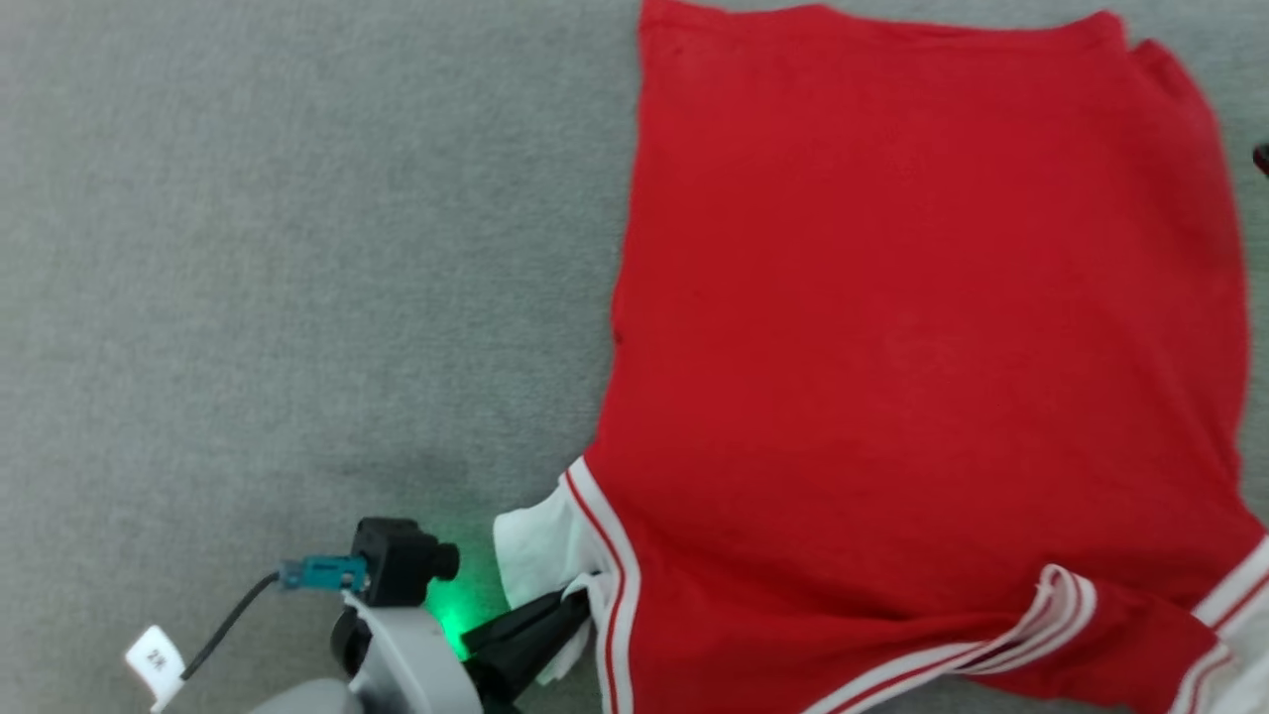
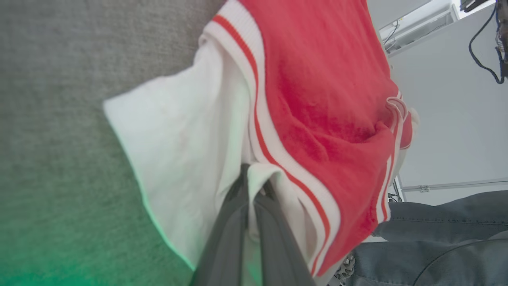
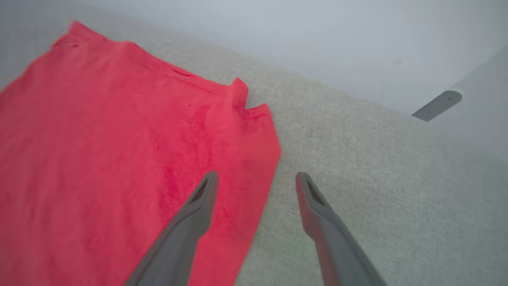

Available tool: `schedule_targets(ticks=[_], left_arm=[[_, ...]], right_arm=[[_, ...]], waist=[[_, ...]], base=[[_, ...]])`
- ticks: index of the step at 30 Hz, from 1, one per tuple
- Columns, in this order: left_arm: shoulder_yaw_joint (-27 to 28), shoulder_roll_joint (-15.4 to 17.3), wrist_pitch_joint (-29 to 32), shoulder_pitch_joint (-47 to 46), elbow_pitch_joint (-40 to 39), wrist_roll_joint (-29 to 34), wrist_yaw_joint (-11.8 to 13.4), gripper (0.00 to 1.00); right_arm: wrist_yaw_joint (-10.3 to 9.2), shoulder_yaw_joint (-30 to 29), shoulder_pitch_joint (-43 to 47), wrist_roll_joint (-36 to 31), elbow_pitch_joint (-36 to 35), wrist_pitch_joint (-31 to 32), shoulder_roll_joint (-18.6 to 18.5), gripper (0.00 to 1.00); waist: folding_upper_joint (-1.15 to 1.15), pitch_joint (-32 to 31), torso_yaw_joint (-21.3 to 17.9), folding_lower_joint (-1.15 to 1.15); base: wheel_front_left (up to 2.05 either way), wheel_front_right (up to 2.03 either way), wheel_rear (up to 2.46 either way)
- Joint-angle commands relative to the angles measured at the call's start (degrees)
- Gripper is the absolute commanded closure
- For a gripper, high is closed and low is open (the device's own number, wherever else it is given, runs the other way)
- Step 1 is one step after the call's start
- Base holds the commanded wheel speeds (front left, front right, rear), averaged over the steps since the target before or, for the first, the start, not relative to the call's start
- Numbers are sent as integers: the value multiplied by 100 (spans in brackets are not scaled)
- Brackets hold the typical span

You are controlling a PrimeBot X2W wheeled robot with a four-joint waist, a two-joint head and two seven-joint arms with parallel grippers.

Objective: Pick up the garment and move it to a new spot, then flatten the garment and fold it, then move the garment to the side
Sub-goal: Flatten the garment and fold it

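Broadly, a grey felt-like cloth surface (image 1: 297, 248) spreads under everything; on it, toward the robot's right, lies the red jersey T-shirt with white sleeves and red-and-white striped trim (image 1: 912, 327) — mostly flat, plain side up; its white sleeve (image 1: 535, 550) pokes out at the near-left corner; the left gripper (image 1: 570, 610) is pinched tight on that sleeve's cloth; the right gripper (image 3: 257, 176) — jaws spread wide, holding nothing — hovers over the shirt's side edge.
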Motion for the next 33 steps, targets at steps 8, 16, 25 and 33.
schedule_targets(ticks=[8, 16, 25, 33], left_arm=[[-133, -553, -27, -415, 422, 74, -31, 100], [-323, -592, -149, -526, 536, -14, -12, 100], [-295, -493, -501, -691, 600, -139, -15, 100], [-147, -260, -745, -416, 631, -202, -34, 100]], right_arm=[[-6, 1412, -1786, -629, 1754, 378, 186, 0], [-3, 2137, -2360, -354, 2771, 765, 312, 0], [-2, 2519, -2357, 329, 2946, 641, 207, 100], [-2, 2709, -1850, 1106, 2392, 349, -241, 100]], waist=[[0, 634, 703, 0], [0, 752, 788, 0], [0, 406, 582, 0], [0, -363, 199, 0]], base=[[0, 0, 0], [0, 0, 0], [0, 0, 0], [0, 0, 0]])
